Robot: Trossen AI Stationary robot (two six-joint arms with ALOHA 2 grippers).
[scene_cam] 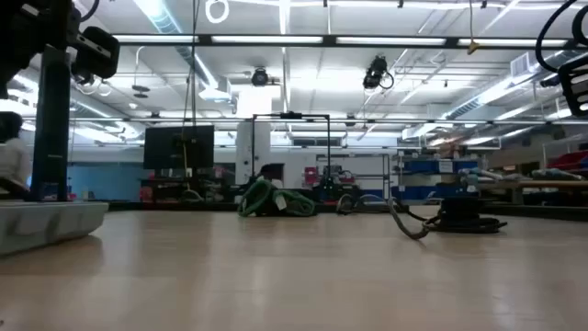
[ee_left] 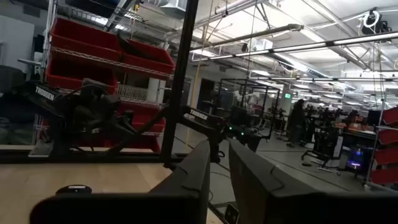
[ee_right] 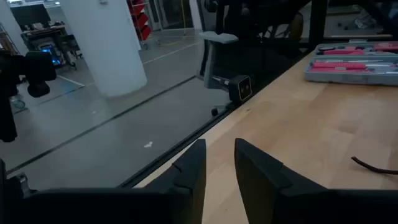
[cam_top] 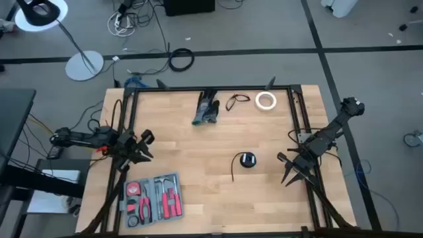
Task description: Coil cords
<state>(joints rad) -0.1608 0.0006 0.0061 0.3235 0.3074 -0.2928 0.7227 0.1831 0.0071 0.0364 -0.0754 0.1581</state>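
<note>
Tabletop (cam_top: 198,165), wood. Left tool (cam_top: 140,153) at left edge, right tool (cam_top: 291,173) at right edge, both parted slightly, grasping nothing. Coiled cord (cam_top: 247,159) lies right of centre, tail trailing toward near-left. Pair of glasses (cam_top: 236,101) at far edge.

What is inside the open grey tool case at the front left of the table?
The open grey tool case holds red-handled and black hand tools in its tray. They include a tape measure, pliers and a hammer, and anything under them is covered.
</note>
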